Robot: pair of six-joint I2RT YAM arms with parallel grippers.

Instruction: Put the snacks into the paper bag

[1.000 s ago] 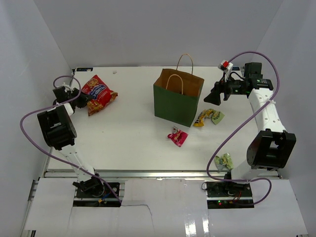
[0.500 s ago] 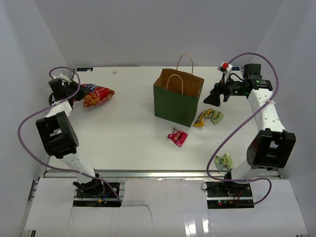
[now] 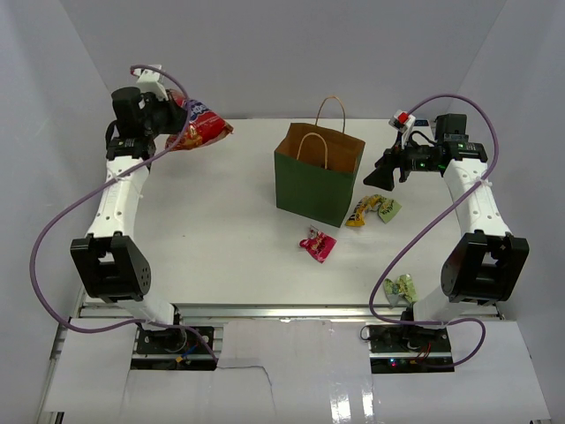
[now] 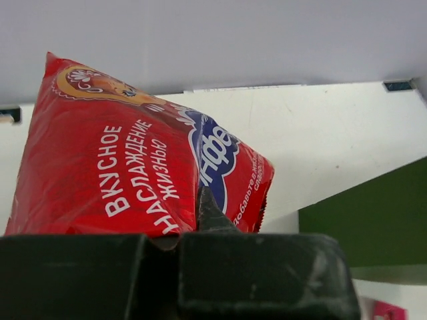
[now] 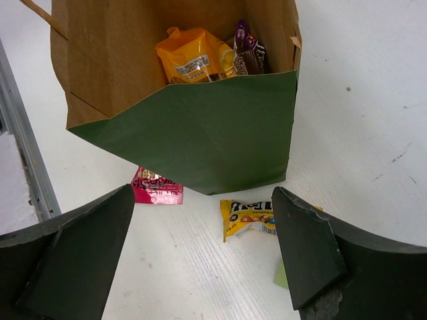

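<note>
My left gripper (image 3: pixel 174 122) hangs high over the table's back left, shut on the large red chip bag (image 3: pixel 202 126) with a blue logo; in the left wrist view the chip bag (image 4: pixel 133 153) fills much of the frame's left half above two dark fingertips (image 4: pixel 203 208). The dark green paper bag (image 3: pixel 313 181) stands upright at centre back. My right gripper (image 3: pixel 378 177) hovers open just right of it, nothing between its fingers. Inside the paper bag (image 5: pixel 200 140) lie an orange-yellow bag (image 5: pixel 193 60) and a purple wrapper (image 5: pixel 248 52).
On the table by the bag's right front lie a yellow candy pack (image 3: pixel 360 212), a light-green wrapper (image 3: pixel 387 208) and a pink packet (image 3: pixel 318 245). Another light-green wrapper (image 3: pixel 402 288) lies next to the right arm's base. White walls close in the back and sides.
My left gripper shut on the red chip bag and lifted it off the table, rising and swinging toward the back. The right arm has not moved.
</note>
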